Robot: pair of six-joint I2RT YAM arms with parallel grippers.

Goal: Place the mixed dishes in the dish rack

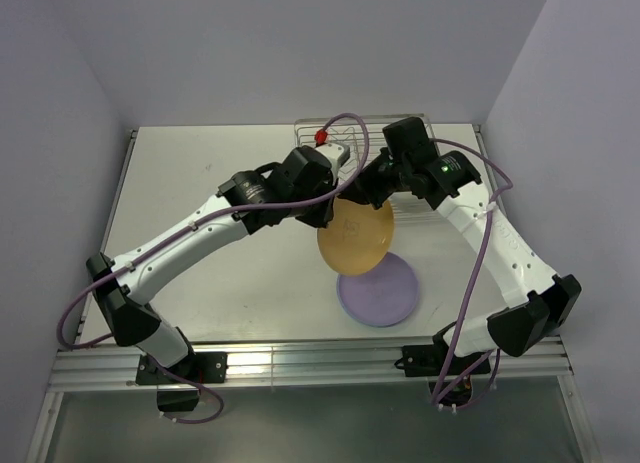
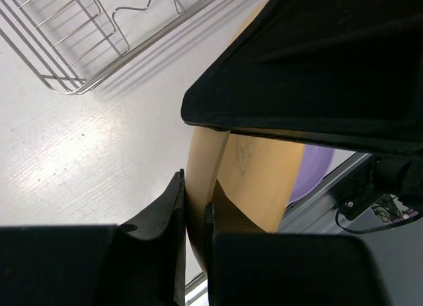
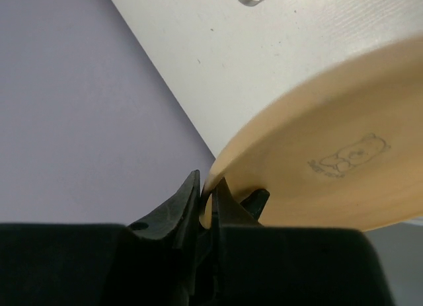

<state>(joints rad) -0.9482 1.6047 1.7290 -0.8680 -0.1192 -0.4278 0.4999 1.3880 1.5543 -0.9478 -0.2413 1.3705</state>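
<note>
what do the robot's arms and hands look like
The left arm and right arm are white shells with black joints and black bases. A lavender cable loops along each. The left hand and right hand have matte black fingers. A red part sits near the left wrist; a green light glows on the right.

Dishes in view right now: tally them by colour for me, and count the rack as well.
orange-yellow plate: 1
lavender plate: 1
dish rack: 1
Total: 3
</note>
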